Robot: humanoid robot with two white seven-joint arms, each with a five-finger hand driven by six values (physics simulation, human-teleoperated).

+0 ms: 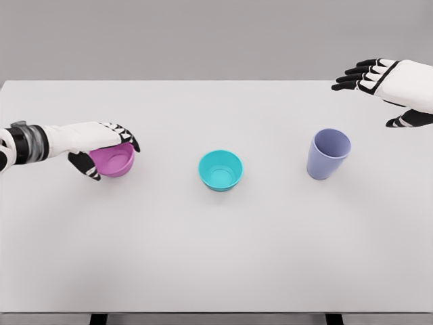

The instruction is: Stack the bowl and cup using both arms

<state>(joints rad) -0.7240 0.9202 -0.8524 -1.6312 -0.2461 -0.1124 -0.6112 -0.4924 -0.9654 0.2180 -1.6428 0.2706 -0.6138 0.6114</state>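
We find the pink bowl (116,161) at the left of the frame, upright on the table, with the left hand (101,145) wrapped over it: the fingers (127,137) lie across its far rim and the thumb (86,166) hooks around its near side, so the hand is gripping the bowl. What we can see of the bowl's interior holds nothing. At the centre of the frame stands the teal bowl (220,170), upright and empty, well apart from the pink one. To its right, in the right half of the frame, we note the lavender cup (327,154), upright with its mouth tilted slightly towards the camera by perspective, and likewise empty. The right hand (379,80) hangs in the upper right corner, above and beyond the cup and clear of it, its fingers (354,77) extended and spread, holding nothing. All three vessels rest on a plain white table (216,250) that fills most of the frame; two dark supports show at its lower edge. Behind the table we record a flat grey wall (203,37).
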